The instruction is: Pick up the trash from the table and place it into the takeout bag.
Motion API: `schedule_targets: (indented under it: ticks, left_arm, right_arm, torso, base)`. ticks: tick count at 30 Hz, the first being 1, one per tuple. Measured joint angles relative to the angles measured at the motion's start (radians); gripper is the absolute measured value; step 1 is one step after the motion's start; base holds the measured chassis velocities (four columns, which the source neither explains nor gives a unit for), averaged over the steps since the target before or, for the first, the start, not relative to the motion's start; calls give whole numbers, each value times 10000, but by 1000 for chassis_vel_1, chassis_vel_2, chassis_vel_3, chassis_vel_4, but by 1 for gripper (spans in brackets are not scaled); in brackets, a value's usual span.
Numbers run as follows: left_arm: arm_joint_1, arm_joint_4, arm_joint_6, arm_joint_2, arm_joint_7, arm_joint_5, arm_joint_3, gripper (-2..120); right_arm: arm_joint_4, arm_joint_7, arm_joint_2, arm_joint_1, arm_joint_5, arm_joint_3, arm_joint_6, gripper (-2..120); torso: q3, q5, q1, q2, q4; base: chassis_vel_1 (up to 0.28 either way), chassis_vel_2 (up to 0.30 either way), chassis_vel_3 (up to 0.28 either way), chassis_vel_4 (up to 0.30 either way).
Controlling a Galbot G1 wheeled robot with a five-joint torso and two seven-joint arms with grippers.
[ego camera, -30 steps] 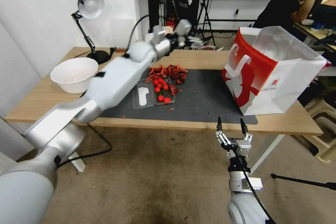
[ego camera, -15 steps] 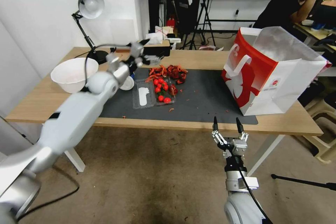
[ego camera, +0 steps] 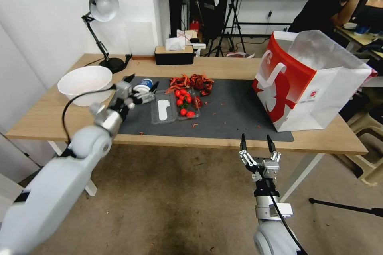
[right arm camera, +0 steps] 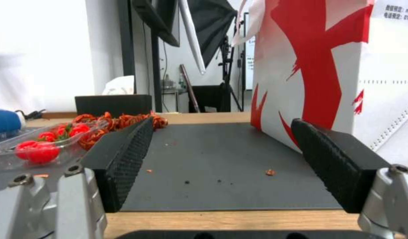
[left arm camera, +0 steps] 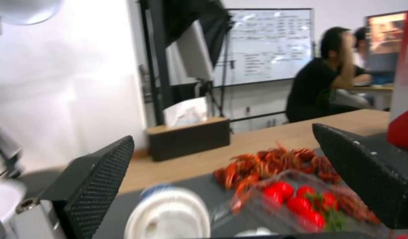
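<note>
A white lidded cup [ego camera: 144, 84] with a blue label stands on the dark mat [ego camera: 235, 111] of the table [ego camera: 223, 65], left of a clear tray of red tomatoes [ego camera: 181, 103]. My left gripper [ego camera: 142, 83] is open, one finger on each side of the cup [left arm camera: 168, 212], and I see no contact. A pile of red shells [ego camera: 191, 81] lies behind the tray. The white bowl [ego camera: 85, 84] sits at the table's left end. The red and white takeout bag [ego camera: 311, 83] stands open at the right. My right gripper [ego camera: 257, 145] is open in front of the table's front edge, a little above table height, empty.
A desk lamp [ego camera: 101, 8] and a dark tissue box [ego camera: 174, 54] stand along the table's back edge. Small red crumbs dot the mat between the tray and the bag. In the right wrist view the bag's side [right arm camera: 319, 66] rises just beyond the open fingers.
My left arm has swung from above the back of the table down and leftward to the lidded cup. The right gripper has shifted slightly leftward.
</note>
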Motion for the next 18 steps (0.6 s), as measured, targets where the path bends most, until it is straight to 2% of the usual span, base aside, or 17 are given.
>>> schedule_targets:
  ticks: [6,7,8,12,15,18]
  left_arm:
    - [1025,-579,-63,-276,-290,336,-651,100]
    - [1319,-715,-100,-402,-448,463,-796,100]
    - [1862,-931,-257,-638,-635,710,-1069,100]
    - [2649,-1193,-447,-969,-933,1162,-1403,100]
    - [3844,-1616,-755,-1684,-1462,1751,-1886,100]
    - [4447,-1772,-1113,-2196,-1628,2355,-2146,100]
  right_arm:
    - [-9,8,29,-19,-6,6,50,81]
    - [-9,12,40,-40,-8,14,75,81]
    - [-9,24,72,-93,-23,45,127,81]
    - [-13,31,83,-142,-35,61,183,81]
    - [-76,56,94,-155,-36,90,283,81]
    - [-82,76,86,-157,-17,112,322,81]
  torso:
    - [0,2,0,0,2]
    - [0,1,0,0,4]
    - [0,1,0,-1,-7]
    - [1,1,1,-2,-1]
    - [1,0,0,-2,0]
    - [0,4,0,-1,0]
  base:
    - [0,0,0,0]
    - [0,0,0,0]
    - [0,0,0,0]
    - [0,0,0,0]
    - [0,0,0,0]
    - [0,0,0,0]
